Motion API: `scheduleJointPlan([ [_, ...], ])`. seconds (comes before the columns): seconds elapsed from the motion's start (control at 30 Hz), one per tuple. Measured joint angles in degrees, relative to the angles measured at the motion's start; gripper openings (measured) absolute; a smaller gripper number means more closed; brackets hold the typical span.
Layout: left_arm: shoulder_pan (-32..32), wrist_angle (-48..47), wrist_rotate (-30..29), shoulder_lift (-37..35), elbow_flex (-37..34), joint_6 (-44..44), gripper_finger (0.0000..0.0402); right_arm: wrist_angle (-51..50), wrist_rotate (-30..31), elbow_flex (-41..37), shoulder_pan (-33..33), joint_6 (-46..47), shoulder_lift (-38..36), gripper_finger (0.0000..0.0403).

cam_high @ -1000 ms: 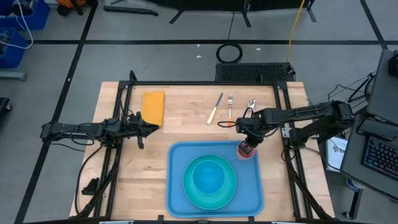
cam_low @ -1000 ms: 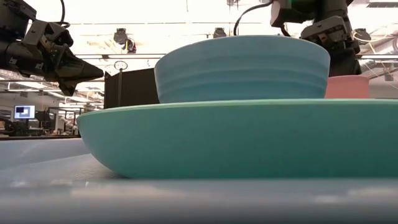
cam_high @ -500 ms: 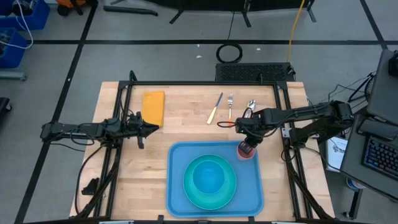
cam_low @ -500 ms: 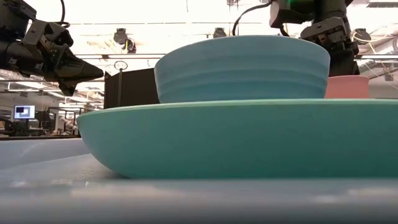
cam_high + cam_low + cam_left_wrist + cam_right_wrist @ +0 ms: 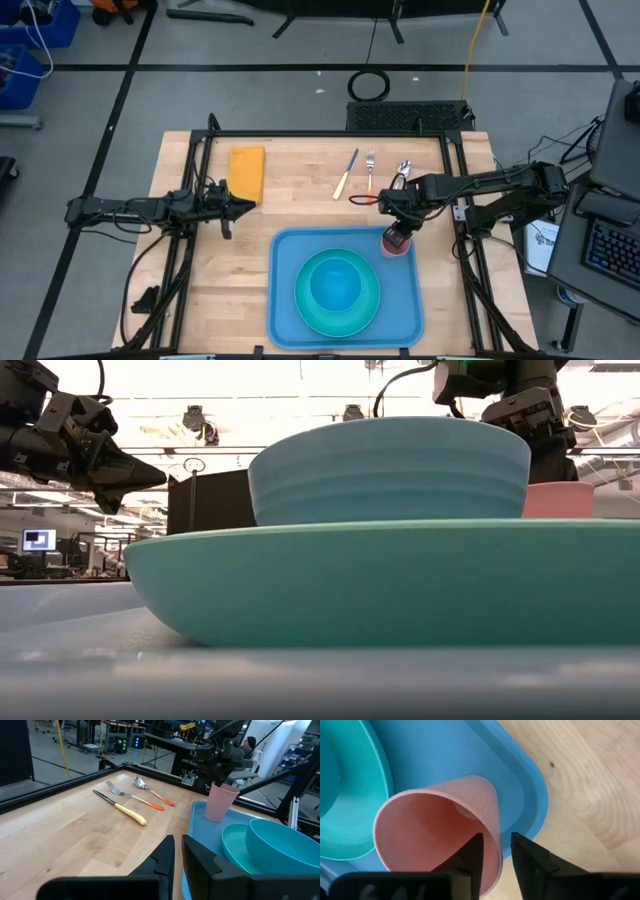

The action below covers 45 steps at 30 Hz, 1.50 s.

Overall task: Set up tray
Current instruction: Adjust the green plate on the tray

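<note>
The blue tray [image 5: 347,291] lies on the counter [image 5: 300,210] at its near edge. It holds a turquoise plate [image 5: 337,295] with a bowl [image 5: 335,283] in it, and a pink cup [image 5: 440,832] standing in the tray's corner. The right gripper [image 5: 399,236] opens its fingers over the cup's rim. The left gripper [image 5: 243,206] waits with fingers clenched beside the napkin [image 5: 246,171].

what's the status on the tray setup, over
Right end effector opening over the pink cup rim at the tray far right corner. Left end effector shut, idle above bare table. Plate and bowl on tray; cutlery, napkin still off.
</note>
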Motion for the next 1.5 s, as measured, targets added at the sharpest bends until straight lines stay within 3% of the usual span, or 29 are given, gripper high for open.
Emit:
scheduleJointPlan([
  [0.4, -0.02, -0.01, 0.00, 0.00, 0.00, 0.01, 0.0037, 0.00, 0.04, 0.00, 0.00, 0.95, -3.44, 0.0152],
  [1.03, 0.00, -0.01, -0.02, 0.00, 0.00, 0.01, 0.0037, -0.09, 2.89, 0.00, 0.16, 5.17, -15.63, 0.0153],
  [1.5, 0.00, -0.07, 0.33, 0.01, 0.02, -0.39, 0.0037, -0.14, 6.01, 0.00, 7.36, 13.68, -20.13, 0.0153],
])
